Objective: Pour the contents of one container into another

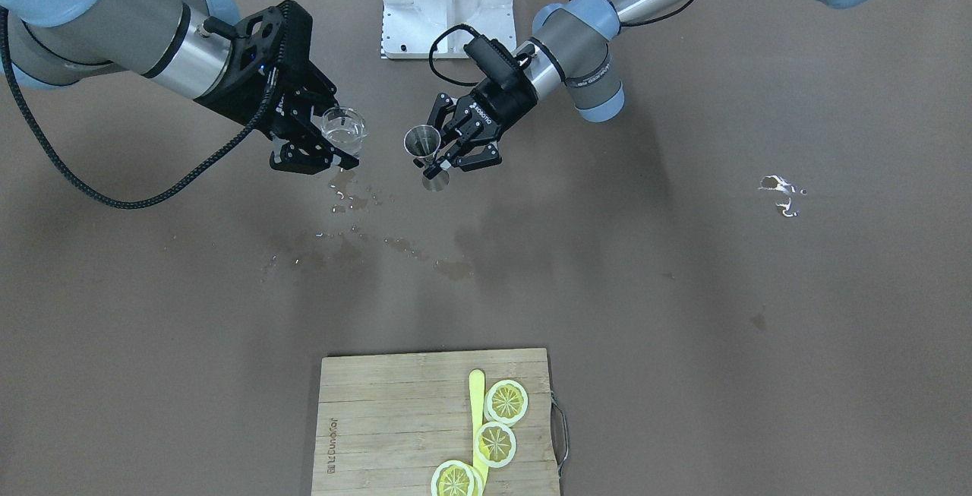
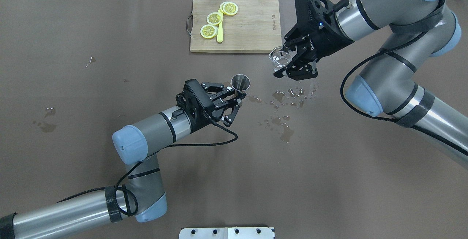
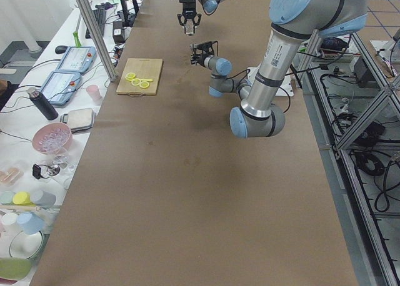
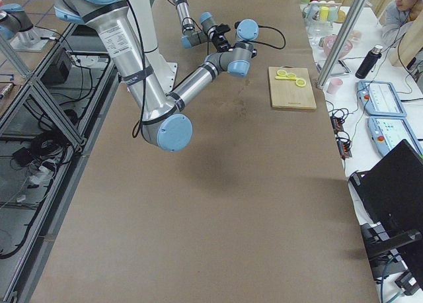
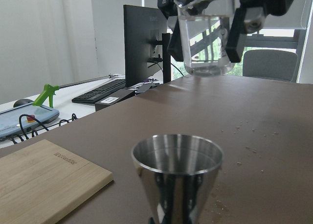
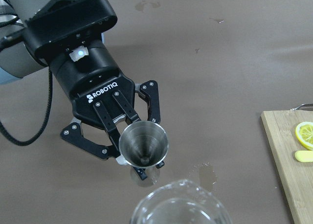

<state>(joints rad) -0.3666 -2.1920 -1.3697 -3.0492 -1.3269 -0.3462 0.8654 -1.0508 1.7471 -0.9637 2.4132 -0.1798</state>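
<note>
Left pincer (image 2: 237,95) grips jigger (image 2: 241,82), right pincer (image 2: 284,62) beaker (image 2: 280,56)

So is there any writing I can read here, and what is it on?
"ROBOTIQ": white letters on the left end effector holding the jigger, clear in the right wrist view.
Cutting board: printed brand mark, too blurred to read.
Right end effector holding the glass beaker: white lettering, too small to read.

jigger (image 5: 177,177) foot cut off below, glass beaker (image 6: 180,208) cropped at bottom edge
</note>
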